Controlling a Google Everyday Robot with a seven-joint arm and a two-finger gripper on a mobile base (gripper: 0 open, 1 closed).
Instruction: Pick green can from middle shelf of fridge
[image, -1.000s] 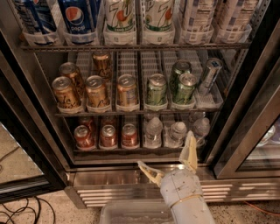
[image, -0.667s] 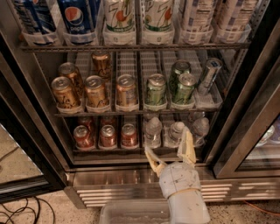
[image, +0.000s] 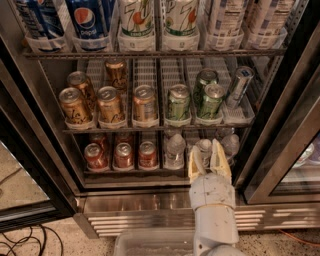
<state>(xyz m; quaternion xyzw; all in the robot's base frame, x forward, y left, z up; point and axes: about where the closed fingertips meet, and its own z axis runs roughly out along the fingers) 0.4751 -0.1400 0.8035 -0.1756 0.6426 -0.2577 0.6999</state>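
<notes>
Stainless steel frames the fridge (image: 140, 200), a tall drinks cooler with a louvred grille (image: 150, 222) along its base and a black-edged glass door (image: 280, 145) swung open at the left. Soda cans fill the top tier. Below it the middle shelf (image: 147, 72) is a wire rack lined with white ribbed lane trays. The robot's pale, speckled arm (image: 212, 220) rises from the bottom edge in front of the grille, above a clear plastic bin (image: 145, 244). On the middle shelf, gold-brown cans (image: 110, 104) fill the left lanes and three green ones stand to the right, each cylindrical with a silver top. The green can (image: 212, 101) nearest the arm stands upright at the front of its lane, beside a slim silver-blue can (image: 239, 87) that leans. The gripper (image: 207, 160) sits below that shelf, before the water bottles (image: 175, 150) of the bottom tier. Its cream fingers (image: 196, 161) are spread and grasp nothing, though one bottle may sit just behind them. A second ago it hung lower, at the grille, one finger splayed sideways; it has since risen and turned both fingers upward. The cans have not shifted.
</notes>
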